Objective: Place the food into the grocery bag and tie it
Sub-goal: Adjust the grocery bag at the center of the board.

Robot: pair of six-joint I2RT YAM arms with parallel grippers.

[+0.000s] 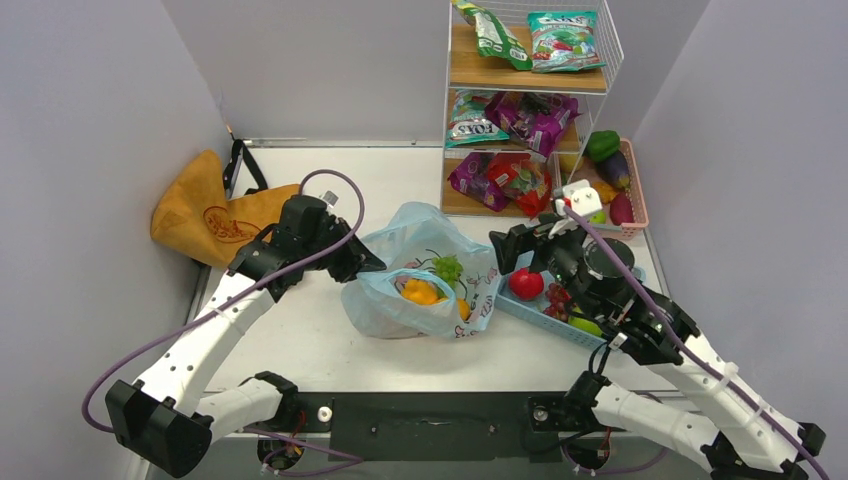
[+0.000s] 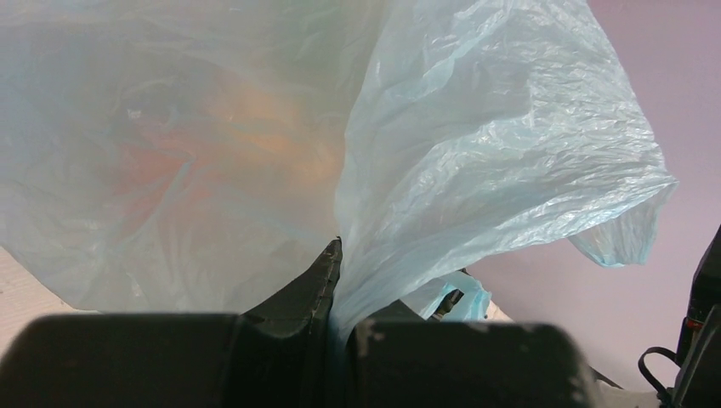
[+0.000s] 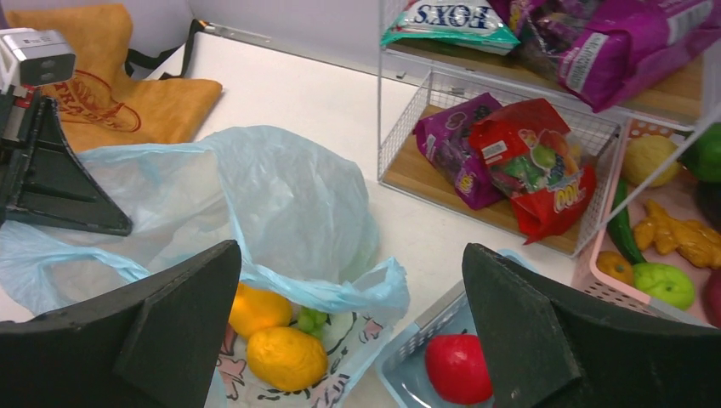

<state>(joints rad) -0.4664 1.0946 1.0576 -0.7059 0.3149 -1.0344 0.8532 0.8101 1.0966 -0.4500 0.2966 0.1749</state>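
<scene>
The light blue grocery bag [image 1: 400, 310] lies open at mid-table. My left gripper [image 1: 368, 262] is shut on its left rim, and the plastic [image 2: 476, 153] rises from between the closed fingers [image 2: 327, 272]. Inside the bag lie an orange-yellow pepper [image 1: 422, 292] [image 3: 255, 308], a second yellow-orange piece [image 3: 286, 357] and green grapes [image 1: 447, 267] [image 3: 311, 320]. My right gripper [image 1: 512, 250] [image 3: 350, 251] hangs open and empty above the bag's right edge [image 3: 281, 195]. A red fruit [image 1: 526, 283] [image 3: 457, 367] sits in the blue tray [image 1: 560, 325] just right of the bag.
A tan tote [image 1: 205, 210] lies at the back left. A wire shelf [image 1: 445, 120] with snack packets stands at the back right. Beside it is a pink basket [image 1: 640, 205] of vegetables. The blue tray also holds red grapes and a green fruit.
</scene>
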